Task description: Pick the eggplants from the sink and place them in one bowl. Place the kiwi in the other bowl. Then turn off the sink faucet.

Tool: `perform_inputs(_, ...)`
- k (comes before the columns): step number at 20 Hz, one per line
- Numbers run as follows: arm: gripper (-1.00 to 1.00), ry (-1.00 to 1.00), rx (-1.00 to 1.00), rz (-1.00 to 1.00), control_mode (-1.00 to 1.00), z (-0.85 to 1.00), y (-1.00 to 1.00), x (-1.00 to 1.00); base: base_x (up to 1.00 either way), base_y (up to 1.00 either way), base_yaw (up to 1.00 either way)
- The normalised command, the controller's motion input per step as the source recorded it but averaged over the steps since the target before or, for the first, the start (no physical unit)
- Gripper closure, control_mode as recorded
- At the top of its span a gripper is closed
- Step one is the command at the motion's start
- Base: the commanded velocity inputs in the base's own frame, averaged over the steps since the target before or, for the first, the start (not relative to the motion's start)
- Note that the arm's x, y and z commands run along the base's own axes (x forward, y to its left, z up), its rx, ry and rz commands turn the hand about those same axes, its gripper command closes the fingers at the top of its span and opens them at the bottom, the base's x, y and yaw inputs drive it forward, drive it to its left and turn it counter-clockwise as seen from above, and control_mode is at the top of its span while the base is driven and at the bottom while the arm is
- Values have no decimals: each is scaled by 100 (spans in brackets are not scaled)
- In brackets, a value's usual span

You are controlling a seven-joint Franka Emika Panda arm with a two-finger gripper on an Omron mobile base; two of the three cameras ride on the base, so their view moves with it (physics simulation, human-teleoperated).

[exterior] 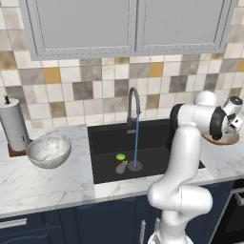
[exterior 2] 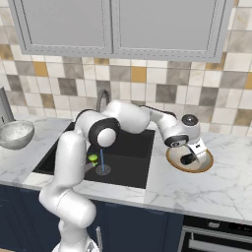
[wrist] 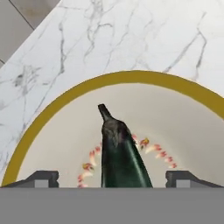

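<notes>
The gripper hangs just above the shallow bowl on the desk, one eggplant in that bowl between its fingertips. The sink, holding kiwi and second eggplant, lies to its left; the deep bowl farther left.

The dark eggplant is purple-black, lying in a tan bowl with an ochre rim, pale inside and a ring of red-orange flecks. The counter is white marble with grey veins. In the black sink lie a yellow-green kiwi and a mauve eggplant. The other bowl is speckled grey-white.
</notes>
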Motion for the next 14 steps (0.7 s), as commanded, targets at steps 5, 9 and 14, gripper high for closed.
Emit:
perform_inputs(5,-100,0,-7,-1,-100,29,53,-47,0,0,0)
perform_inputs(9,-100,0,-12,-1,-100,42,68,-44,0,0,0)
perform_inputs(14,-100,0,-8,0,-100,65,72,-28,0,0,0)
